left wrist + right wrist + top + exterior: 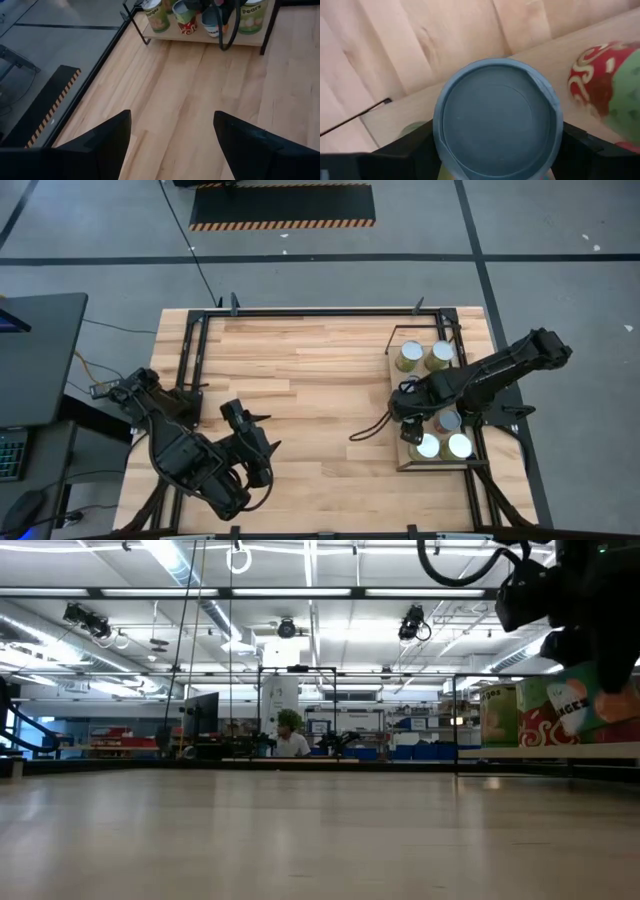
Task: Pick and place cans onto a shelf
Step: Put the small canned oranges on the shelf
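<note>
Several cans [410, 355] are showing on the shelf [397, 410] at the counter's [310, 400] right edge. The right gripper [497, 145] is clasping one there; the left gripper [172, 137] is hovering, fingers spread, empty, near the front edge.

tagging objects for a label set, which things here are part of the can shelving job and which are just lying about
Part of the job:
cans
shelf
can held in the right gripper
left gripper, open, waiting over bare tabletop

Just lying about:
black cable
monitor
keyboard
</note>
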Controlling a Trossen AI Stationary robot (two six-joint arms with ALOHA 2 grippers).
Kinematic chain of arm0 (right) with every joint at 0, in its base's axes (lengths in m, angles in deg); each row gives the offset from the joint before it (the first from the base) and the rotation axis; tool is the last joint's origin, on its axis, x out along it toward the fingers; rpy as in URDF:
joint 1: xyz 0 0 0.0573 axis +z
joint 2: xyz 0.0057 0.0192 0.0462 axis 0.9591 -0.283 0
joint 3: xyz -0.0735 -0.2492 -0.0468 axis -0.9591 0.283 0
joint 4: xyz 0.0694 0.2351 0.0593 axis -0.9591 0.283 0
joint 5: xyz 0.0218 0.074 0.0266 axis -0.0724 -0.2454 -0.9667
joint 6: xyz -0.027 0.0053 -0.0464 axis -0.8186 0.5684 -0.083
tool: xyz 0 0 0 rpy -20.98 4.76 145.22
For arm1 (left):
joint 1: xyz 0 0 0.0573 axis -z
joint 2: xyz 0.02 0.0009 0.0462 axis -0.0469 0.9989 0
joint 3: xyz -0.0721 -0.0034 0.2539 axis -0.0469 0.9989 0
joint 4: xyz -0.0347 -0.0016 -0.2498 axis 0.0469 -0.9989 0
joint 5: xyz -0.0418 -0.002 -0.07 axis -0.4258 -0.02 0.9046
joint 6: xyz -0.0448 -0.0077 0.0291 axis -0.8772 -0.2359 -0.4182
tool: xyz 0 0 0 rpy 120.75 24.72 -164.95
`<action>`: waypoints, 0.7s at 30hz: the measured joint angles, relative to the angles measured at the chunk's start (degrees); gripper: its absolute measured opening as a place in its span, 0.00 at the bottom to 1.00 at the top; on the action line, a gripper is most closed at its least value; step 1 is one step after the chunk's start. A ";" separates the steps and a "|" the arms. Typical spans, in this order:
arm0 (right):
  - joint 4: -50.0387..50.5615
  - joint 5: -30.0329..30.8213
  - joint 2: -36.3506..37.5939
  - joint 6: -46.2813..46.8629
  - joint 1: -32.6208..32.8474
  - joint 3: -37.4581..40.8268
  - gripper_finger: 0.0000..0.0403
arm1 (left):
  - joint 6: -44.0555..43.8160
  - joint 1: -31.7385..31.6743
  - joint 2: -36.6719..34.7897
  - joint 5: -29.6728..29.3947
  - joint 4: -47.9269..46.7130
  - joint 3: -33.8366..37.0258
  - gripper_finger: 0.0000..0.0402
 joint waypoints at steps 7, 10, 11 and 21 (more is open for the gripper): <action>0.03 -0.61 0.00 -1.74 -1.87 0.00 0.73 | -0.02 -0.92 0.00 0.00 0.46 0.00 0.72; 0.53 -1.90 0.00 -1.74 -2.28 0.00 0.73 | -0.04 -0.91 0.00 0.00 0.51 0.00 0.72; 0.91 -2.49 0.00 -1.74 -2.30 0.00 0.74 | -0.04 -0.90 0.00 0.00 0.52 0.00 0.72; 2.55 -4.37 0.00 -1.62 -2.28 0.02 0.79 | -0.04 -0.90 0.00 0.00 0.80 0.00 0.72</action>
